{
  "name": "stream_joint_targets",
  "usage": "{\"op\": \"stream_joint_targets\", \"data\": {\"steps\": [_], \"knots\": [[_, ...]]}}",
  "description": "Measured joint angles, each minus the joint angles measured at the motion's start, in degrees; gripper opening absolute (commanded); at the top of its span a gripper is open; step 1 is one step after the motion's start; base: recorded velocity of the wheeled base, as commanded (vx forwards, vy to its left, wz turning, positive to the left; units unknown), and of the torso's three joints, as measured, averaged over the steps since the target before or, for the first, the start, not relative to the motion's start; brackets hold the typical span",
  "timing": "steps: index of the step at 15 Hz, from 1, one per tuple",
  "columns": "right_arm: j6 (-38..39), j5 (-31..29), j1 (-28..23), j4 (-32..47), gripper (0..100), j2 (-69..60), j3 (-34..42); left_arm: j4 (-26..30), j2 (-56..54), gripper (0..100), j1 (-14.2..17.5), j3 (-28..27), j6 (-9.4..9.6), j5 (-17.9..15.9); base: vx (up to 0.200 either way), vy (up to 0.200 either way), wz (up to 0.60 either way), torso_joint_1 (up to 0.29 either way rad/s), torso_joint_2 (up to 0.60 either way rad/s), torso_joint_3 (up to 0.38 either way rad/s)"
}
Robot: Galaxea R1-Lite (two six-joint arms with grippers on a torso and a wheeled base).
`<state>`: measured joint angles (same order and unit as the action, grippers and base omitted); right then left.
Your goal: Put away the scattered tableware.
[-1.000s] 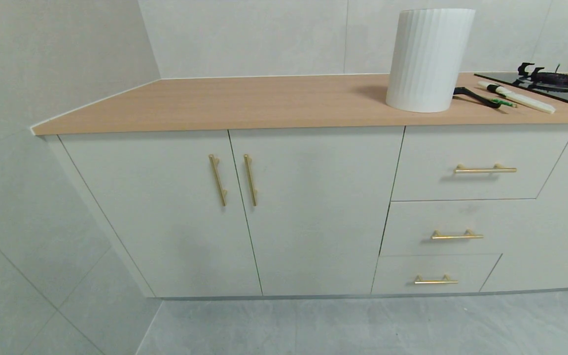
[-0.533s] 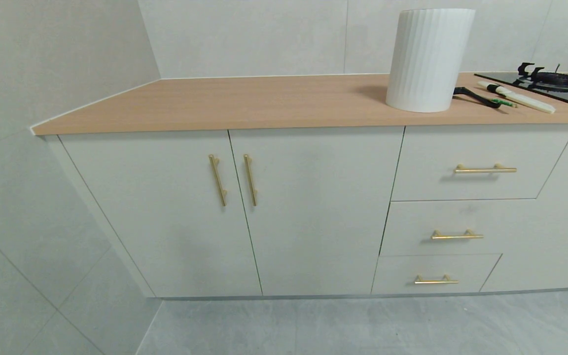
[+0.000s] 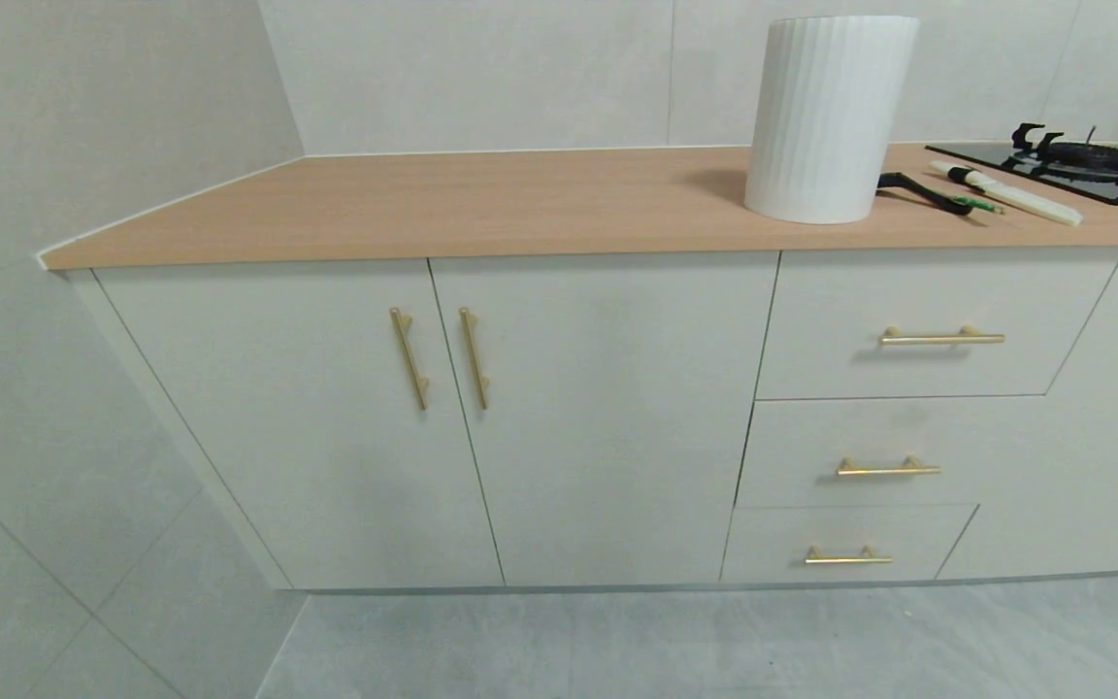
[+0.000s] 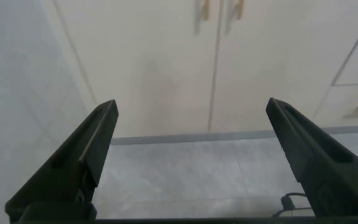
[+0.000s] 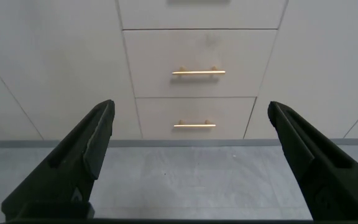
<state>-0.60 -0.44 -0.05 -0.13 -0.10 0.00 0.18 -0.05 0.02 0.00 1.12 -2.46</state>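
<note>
Left gripper (image 4: 194,165): jaws spread wide, nothing between them. It hangs low over the grey floor tiles (image 4: 160,190), facing the double cabinet doors (image 4: 166,68). Right gripper (image 5: 194,165): likewise wide apart and empty, low before the drawer stack, with the middle drawer (image 5: 197,53) and bottom drawer (image 5: 194,112) straight ahead, each with a brass bar handle. Up on the wooden countertop (image 3: 481,204), toward the robot's right, a tall white ribbed container (image 3: 831,116) stands upright. Just beside it, on its right, two pieces of tableware lie flat: a black-handled utensil (image 3: 923,191) with a green end, and a long white utensil (image 3: 1010,192) near it, toward the gas hob (image 3: 1093,160). Exact kind of either utensil not clear. Both lie well apart from the grippers.
</note>
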Motion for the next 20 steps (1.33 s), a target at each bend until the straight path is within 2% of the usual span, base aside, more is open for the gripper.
{"op": "stream_joint_targets", "data": {"steps": [10,19,20], "knots": [[0.52,0.09,-0.02,0.00,100,0.02,0.00,0.00,0.00,100,-0.02,0.00,-0.20,0.00,0.000,-0.200,0.00,0.002,0.00,0.002],[0.69,0.11,-0.05,-0.02,100,0.02,0.00,0.00,0.00,100,-0.02,0.00,-0.44,0.09,0.000,0.000,0.00,0.000,0.00,0.000],[0.69,0.11,-0.05,-0.02,100,0.02,0.00,0.00,0.00,100,-0.07,0.00,-0.46,0.09,0.200,0.000,0.00,0.002,0.00,-0.002]]}}
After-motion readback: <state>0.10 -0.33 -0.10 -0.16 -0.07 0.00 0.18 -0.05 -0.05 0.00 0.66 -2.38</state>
